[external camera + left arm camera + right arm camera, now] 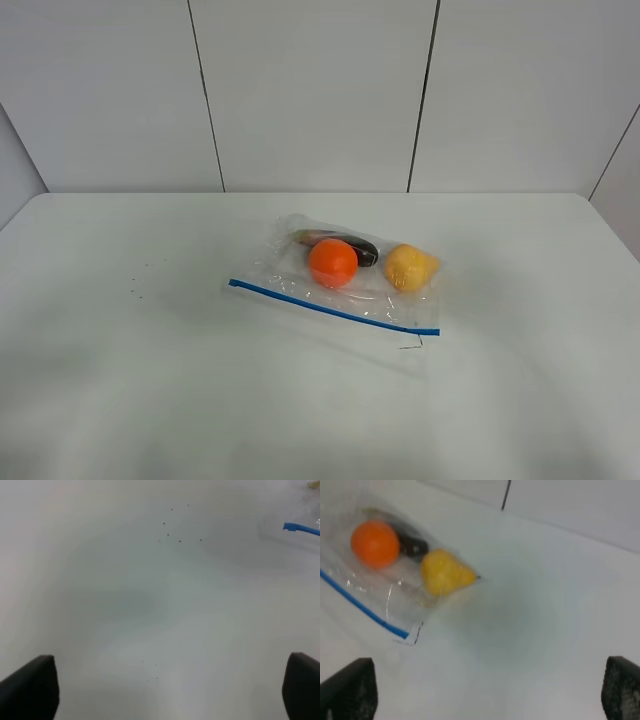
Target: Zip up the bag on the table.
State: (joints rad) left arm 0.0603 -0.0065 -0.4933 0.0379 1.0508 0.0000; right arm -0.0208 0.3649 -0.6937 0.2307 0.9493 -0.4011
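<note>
The clear bag (352, 285) lies flat in the middle of the white table (120, 380). An orange ball (333, 263), a yellow fruit (410, 268) and a dark item (358, 249) show through it. Its blue zip strip (330, 308) runs along the near edge. Neither arm appears in the high view. My left gripper (167, 687) is open over bare table, and only the strip's end (300, 528) shows at the frame's edge. My right gripper (485, 687) is open too, apart from the bag (395, 580), whose strip (362, 605) ends near one fingertip's side.
A few tiny dark specks (135, 292) mark the table left of the bag. A small black mark (412, 345) sits by the strip's right end. White wall panels (310, 90) rise behind the table's far edge.
</note>
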